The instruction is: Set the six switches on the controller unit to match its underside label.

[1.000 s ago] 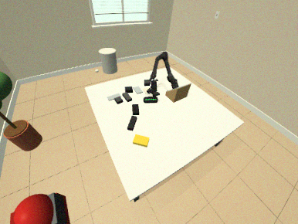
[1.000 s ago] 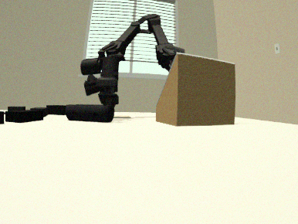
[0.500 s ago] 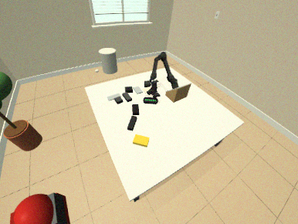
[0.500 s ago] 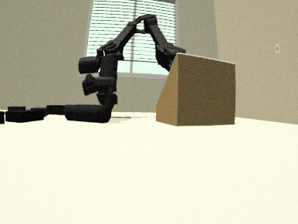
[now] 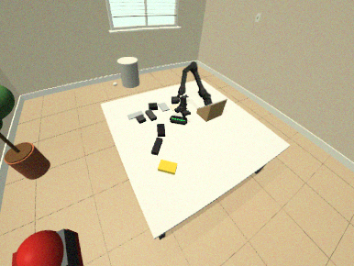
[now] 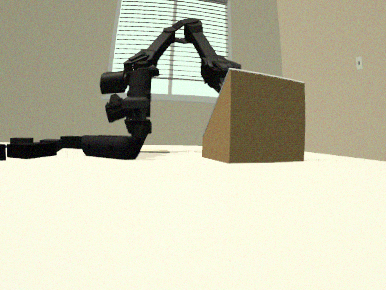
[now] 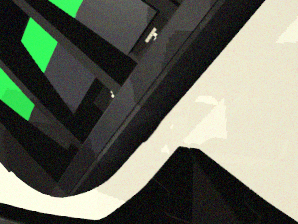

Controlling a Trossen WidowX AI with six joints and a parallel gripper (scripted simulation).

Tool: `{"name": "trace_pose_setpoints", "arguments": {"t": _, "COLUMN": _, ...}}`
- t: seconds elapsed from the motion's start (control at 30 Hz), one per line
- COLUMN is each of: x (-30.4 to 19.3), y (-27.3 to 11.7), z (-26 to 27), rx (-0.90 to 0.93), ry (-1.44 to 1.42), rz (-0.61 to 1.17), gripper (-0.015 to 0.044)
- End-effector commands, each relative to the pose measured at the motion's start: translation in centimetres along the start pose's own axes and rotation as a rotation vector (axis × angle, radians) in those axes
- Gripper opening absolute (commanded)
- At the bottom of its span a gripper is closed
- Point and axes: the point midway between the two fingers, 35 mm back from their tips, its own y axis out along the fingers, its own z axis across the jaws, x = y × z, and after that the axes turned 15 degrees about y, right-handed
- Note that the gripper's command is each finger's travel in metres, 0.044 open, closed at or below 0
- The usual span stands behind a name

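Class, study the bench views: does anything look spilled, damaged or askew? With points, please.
Nothing looks spilled or damaged. The dark grey controller unit with green-ended switches (image 5: pixel 178 120) (image 7: pixel 117 112) merely runs slantwise across the wrist view, probably from the camera's angle.

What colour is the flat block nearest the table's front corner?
Plain yellow; the block shows best in the top view.

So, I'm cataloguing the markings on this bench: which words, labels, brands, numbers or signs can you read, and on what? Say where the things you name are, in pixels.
None can be read.
Controller unit (image 5: pixel 178 120) (image 6: pixel 107 146) (image 7: pixel 120 105): a larger white mark (image 7: pixel 151 35) and a smaller white mark (image 7: pixel 112 94) beside the switches, both too blurred to read.
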Motion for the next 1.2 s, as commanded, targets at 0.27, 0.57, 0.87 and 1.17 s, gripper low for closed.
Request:
{"name": "trace_pose_setpoints", "arguments": {"t": 0.27, "x": 0.5, "y": -6.6, "z": -4.9, "rx": 0.007, "ry": 0.009, "rz": -0.022, "gripper": 0.0000}}
{"name": "trace_pose_setpoints", "arguments": {"t": 0.57, "x": 3.1, "y": -6.8, "z": -3.6, "rx": -0.078, "ry": 0.130, "rz": 0.047, "gripper": 0.0000}}
{"name": "trace_pose_setpoints", "arguments": {"t": 0.87, "x": 7.1, "y": -6.2, "z": 0.1, "rx": -0.260, "ry": 0.306, "rz": 0.071, "gripper": 0.0000}}
{"name": "trace_pose_setpoints", "arguments": {"t": 1.17, "x": 10.2, "y": -4.9, "z": 5.7, "rx": -0.442, "ry": 0.455, "rz": -0.027, "gripper": 0.0000}}
